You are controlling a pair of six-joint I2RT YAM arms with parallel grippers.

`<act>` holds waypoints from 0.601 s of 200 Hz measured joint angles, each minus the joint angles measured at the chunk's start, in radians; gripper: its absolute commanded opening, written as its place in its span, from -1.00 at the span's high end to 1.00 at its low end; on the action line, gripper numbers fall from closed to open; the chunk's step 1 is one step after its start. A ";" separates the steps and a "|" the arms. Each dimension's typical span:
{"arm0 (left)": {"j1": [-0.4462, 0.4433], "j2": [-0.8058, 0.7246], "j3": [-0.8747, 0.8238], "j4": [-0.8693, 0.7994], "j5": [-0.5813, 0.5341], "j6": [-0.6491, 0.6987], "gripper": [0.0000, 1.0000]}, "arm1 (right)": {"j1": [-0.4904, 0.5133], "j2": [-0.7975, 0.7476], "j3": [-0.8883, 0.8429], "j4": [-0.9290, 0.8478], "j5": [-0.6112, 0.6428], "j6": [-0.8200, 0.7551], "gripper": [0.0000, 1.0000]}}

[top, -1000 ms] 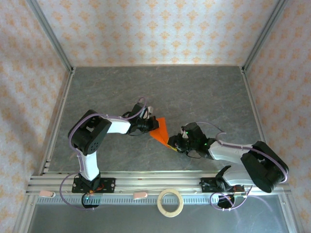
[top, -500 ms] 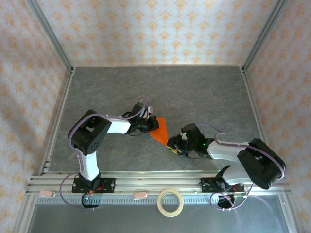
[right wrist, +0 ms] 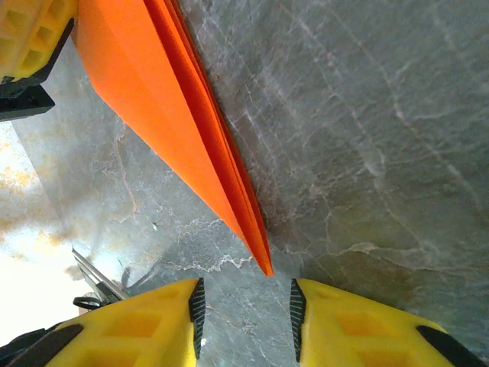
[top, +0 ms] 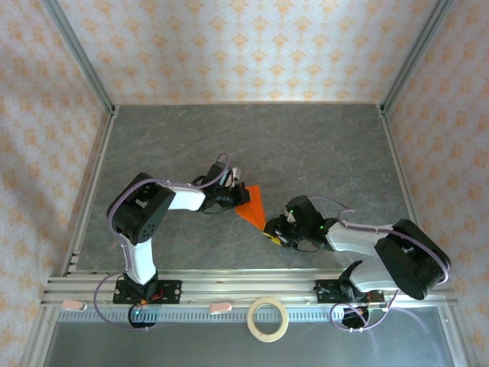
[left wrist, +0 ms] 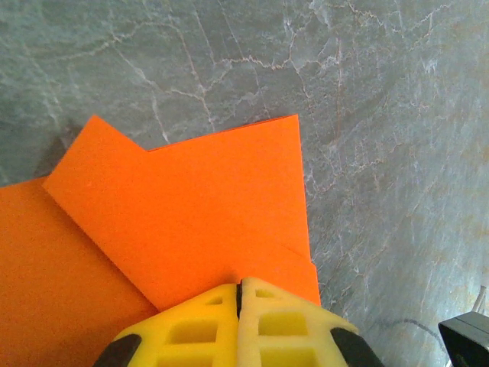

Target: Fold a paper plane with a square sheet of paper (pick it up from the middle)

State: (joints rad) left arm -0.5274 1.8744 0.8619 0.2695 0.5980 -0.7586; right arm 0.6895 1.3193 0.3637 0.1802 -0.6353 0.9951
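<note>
Top external view: the paper plane [top: 253, 205], a bright orange folded wedge, is just below the frame's centre on the grey table [top: 321, 145]. The left gripper [top: 238, 197] meets its upper left edge. In the left wrist view its yellow fingers [left wrist: 200, 325] are pressed together, pinching the paper. The right gripper [top: 272, 234] sits at the plane's lower right tip with its jaws parted. In the right wrist view the point lies just ahead of the gap.

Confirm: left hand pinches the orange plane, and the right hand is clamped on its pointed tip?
Not clamped. The left hand does pinch the paper plane, but the right wrist view shows the right hand open, the tip ending just short of its fingers.
</note>
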 measured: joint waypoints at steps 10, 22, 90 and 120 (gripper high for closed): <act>0.000 0.000 0.000 0.000 0.000 0.000 1.00 | 0.000 0.000 0.000 0.002 0.000 0.000 0.26; 0.000 0.000 0.000 0.000 0.000 0.000 1.00 | 0.000 0.000 0.000 0.008 0.000 0.001 0.26; 0.000 0.000 0.000 0.000 0.000 0.000 1.00 | 0.001 0.030 0.000 0.045 0.000 0.008 0.26; 0.000 0.000 0.000 0.000 0.000 0.000 1.00 | 0.002 0.030 0.001 0.045 0.001 0.008 0.27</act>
State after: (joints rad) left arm -0.5274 1.8744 0.8619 0.2695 0.5983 -0.7586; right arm 0.6910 1.3495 0.3649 0.2249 -0.6346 1.0027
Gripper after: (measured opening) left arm 0.053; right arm 0.366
